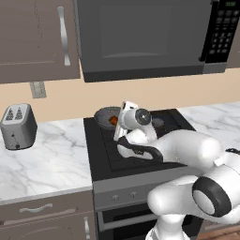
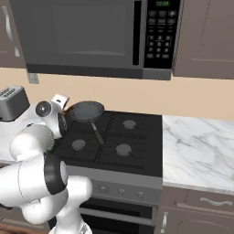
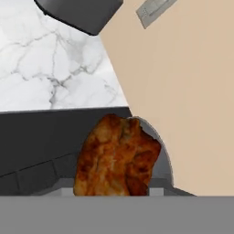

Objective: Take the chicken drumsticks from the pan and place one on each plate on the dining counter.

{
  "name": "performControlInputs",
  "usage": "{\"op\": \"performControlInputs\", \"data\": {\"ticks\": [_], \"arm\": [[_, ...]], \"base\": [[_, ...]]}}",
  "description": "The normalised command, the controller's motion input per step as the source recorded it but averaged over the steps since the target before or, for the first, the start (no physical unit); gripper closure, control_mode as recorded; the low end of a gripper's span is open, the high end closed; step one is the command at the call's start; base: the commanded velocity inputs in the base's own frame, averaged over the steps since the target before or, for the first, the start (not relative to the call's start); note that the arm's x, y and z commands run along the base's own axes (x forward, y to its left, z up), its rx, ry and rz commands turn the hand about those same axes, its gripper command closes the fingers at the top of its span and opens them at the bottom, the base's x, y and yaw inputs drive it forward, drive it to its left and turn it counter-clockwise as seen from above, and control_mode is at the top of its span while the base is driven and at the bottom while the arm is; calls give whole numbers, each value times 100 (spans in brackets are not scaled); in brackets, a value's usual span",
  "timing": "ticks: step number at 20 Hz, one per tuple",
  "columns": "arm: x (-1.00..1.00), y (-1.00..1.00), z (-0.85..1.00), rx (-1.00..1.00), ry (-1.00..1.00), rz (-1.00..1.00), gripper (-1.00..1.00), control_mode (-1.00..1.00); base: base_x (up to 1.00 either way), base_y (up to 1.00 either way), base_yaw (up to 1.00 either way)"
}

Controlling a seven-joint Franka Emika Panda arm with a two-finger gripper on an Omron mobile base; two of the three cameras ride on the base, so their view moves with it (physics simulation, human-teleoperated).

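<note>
A chicken drumstick (image 3: 116,155), orange-brown and glistening, sits close under the hand camera at the near rim of the pan (image 2: 86,111), which rests on the back left burner of the black stove (image 2: 132,137). The gripper (image 1: 116,127) reaches into the pan from the front, its jaws well apart, and by the meat's closeness to the lens it appears clamped on the drumstick, though the fingertips themselves are hidden. The hand tilts steeply, probably to clear the rim. A toaster (image 1: 18,126) stands on the marble worktop (image 1: 44,154) to the left, beneath the upper cabinet.
</note>
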Motion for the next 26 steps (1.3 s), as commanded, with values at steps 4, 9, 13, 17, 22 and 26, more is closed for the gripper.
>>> {"op": "performControlInputs", "data": {"ticks": [4,9,13,17,22,26], "arm": [[-94,-15,50,20,4,-16,100,-100],[-69,-28,68,27,27,-35,100,-100],[-52,-36,67,31,42,-51,100,-100],[-54,-38,54,25,41,-50,100,-100],[-74,-41,28,13,18,-40,100,-100],[-83,-37,24,11,13,-37,100,-100]], "base": [[0,0,0],[0,0,0],[0,0,0],[0,0,0],[0,0,0],[0,0,0]]}}
